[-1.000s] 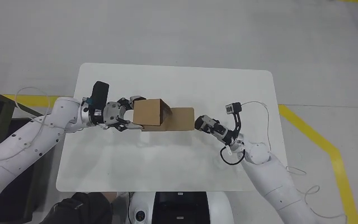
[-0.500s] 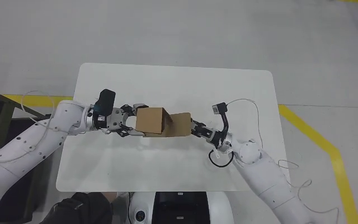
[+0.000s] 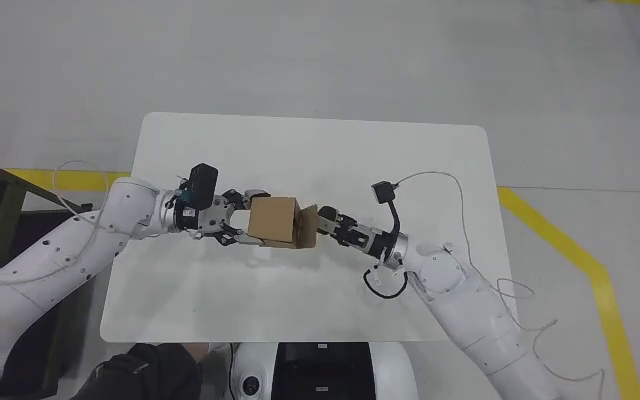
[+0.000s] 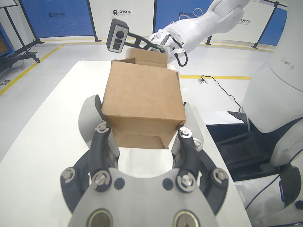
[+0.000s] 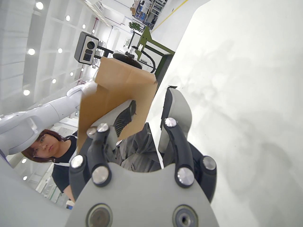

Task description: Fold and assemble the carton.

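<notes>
The carton (image 3: 275,221) is held on its side above the middle of the counter (image 3: 400,150), already squared into a tube. At its 9 o'clock the left gripper (image 3: 243,215) has its fingers clenched across that end, apparently to brace it. At its 3 o'clock the right gripper (image 3: 322,226) has its fingers spread, one against the end flap (image 3: 307,224), seemingly to fold it inward. The open end by the right gripper reveals bare cardboard and no contents.
</notes>
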Tool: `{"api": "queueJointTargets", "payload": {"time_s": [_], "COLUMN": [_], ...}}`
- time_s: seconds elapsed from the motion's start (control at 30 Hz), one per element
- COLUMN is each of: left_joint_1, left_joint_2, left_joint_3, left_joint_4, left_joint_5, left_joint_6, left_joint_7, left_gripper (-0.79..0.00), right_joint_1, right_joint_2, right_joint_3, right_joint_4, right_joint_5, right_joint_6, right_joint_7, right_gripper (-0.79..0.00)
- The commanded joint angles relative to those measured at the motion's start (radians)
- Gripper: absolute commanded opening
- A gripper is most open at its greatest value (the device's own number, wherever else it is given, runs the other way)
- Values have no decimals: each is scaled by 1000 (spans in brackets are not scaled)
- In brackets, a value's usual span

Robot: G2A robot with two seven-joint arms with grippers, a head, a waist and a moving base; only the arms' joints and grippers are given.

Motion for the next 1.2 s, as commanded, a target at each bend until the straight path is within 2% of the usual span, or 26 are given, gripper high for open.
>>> {"api": "queueJointTargets", "payload": {"time_s": [0.0,0.2,0.5,0.93,1.1,1.17], "left_joint_1": [-7,-28,-41,-50,-47,-45], "left_joint_2": [-4,-13,-12,-30,-35,-38], "left_joint_3": [11,34,48,47,38,34], "left_joint_4": [6,20,38,72,81,87], "left_joint_5": [3,-5,-12,41,43,45], "left_joint_6": [0,0,0,0,0,0], "left_joint_7": [0,0,0,0,0,-4], "left_gripper": [-400,-394,-385,-336,-329,-329], "right_joint_1": [-4,-24,-53,-81,-80,-71], "right_joint_2": [2,5,14,24,19,21], "right_joint_3": [4,10,48,59,45,52], "right_joint_4": [-20,-62,-87,-148,-133,-119], "right_joint_5": [-62,-128,-60,-87,58,57], "right_joint_6": [20,51,19,40,-19,-23], "right_joint_7": [-19,-52,-30,4,11,27], "right_gripper": [-474,-468,-428,-425,-440,-440]}}
